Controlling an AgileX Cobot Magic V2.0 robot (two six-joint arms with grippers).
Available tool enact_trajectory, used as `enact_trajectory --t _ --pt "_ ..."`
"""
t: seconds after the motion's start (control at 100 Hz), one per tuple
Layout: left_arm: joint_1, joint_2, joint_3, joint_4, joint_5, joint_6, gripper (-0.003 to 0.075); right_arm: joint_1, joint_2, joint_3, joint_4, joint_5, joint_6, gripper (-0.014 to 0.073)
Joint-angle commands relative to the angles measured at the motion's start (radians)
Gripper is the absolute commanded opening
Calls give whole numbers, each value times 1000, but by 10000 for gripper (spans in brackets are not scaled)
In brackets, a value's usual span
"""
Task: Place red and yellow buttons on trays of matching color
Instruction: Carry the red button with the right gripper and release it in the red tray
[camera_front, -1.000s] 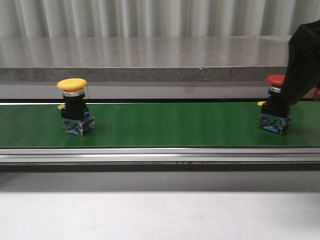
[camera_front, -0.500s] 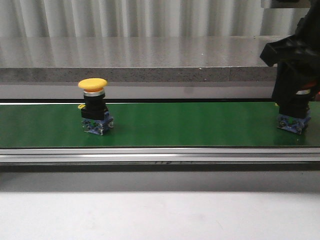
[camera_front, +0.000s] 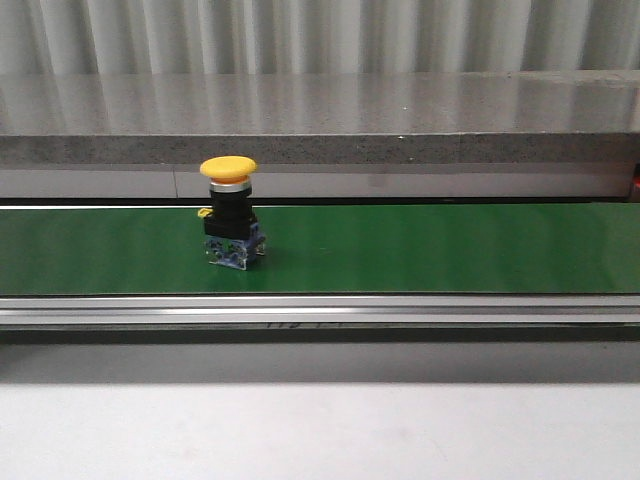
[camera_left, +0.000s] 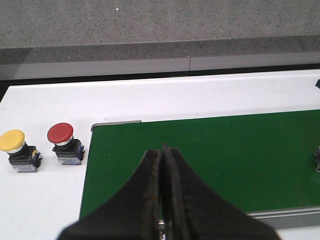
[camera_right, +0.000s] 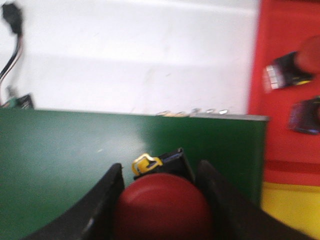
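**A:** Where the green belt (camera_front: 420, 250) crosses the middle of the front view, what do you have on it?

**B:** You have one yellow button (camera_front: 229, 224) standing upright, left of center. Neither arm shows in that view.

**A:** And your right claw?

**B:** Your right claw (camera_right: 160, 200), at the bottom of its wrist view, is pinching a red button (camera_right: 162, 207) by the cap, over the belt. The red tray (camera_right: 285, 120) fills the right edge, with two buttons lying on it; a yellow tray (camera_right: 290, 210) sits at lower right.

**A:** Your left claw?

**B:** Your left claw (camera_left: 162, 195) is pressed together, empty, over the belt. At the left edge, a second yellow button (camera_left: 17, 150) and a second red button (camera_left: 64, 144) stand side by side on the white table (camera_left: 200, 97).
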Motion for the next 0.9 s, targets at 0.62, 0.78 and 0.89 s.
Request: enact_trajectory --t 0.62,0.78,0.89 --pt "-7 -1 -27 -11 -74 0 -20 -450 301 -224 -11 -287 148 62" --pt "-7 -1 -27 -11 -74 0 -20 -454 369 -224 -11 -323 148 62" --pt "-7 -1 -27 -11 -74 0 -20 -454 406 -225 -11 -329 148 62"
